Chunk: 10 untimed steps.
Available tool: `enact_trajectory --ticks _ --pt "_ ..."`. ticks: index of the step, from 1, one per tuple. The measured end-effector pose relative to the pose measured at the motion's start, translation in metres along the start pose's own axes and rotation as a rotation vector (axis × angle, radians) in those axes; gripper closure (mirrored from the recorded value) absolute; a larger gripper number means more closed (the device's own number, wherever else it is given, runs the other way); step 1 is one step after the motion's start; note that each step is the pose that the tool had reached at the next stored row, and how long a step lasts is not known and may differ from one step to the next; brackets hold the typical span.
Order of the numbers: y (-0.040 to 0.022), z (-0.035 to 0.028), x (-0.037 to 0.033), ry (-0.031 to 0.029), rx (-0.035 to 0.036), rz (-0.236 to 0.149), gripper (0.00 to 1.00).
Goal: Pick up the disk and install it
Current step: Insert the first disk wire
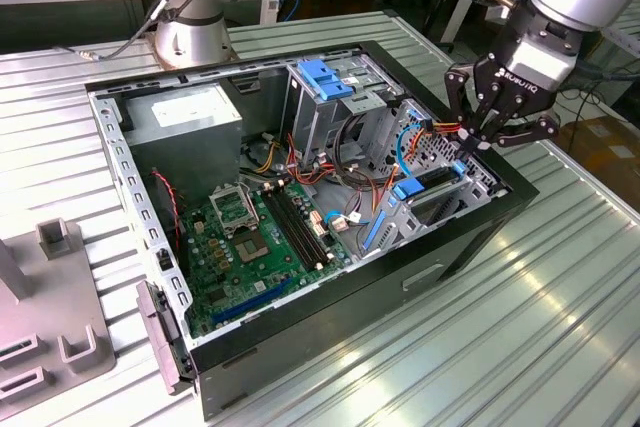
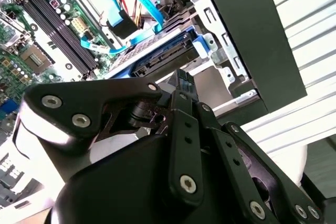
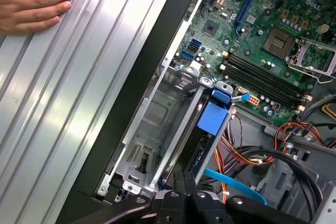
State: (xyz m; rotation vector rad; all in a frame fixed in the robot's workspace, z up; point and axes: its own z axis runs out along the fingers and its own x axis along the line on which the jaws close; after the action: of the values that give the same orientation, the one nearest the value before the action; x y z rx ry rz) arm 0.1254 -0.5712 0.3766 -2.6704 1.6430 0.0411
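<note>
The gripper (image 1: 470, 139) hangs over one corner of the open computer case (image 1: 480, 237). Its jaws look drawn together at the tips, with nothing visibly pinched between them, just above the disk (image 2: 157, 56).

The disk is already down in the metal drive bay (image 3: 152, 124) in that corner of the case. It seems to stand on edge with a blue rail uppermost. Its long axis runs parallel to the case's long side wall, with one end toward the motherboard (image 1: 250, 247) and the other toward the case's end wall.

I judge that picking up is over and installing is in hand. Seating the disk fully would call for pressure straight along the bay's guides, clear of the blue cable (image 2: 131, 3) just beside it.

Outside the case, a person's hand (image 3: 31, 1) rests on the ribbed worktop (image 1: 560, 327).
</note>
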Motion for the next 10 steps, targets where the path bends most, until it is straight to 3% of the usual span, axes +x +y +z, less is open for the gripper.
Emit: enact_trajectory --ticks 10 --pt "-0.0079 -0.0008 0.0039 0.0007 -0.0015 -0.065 0.89"
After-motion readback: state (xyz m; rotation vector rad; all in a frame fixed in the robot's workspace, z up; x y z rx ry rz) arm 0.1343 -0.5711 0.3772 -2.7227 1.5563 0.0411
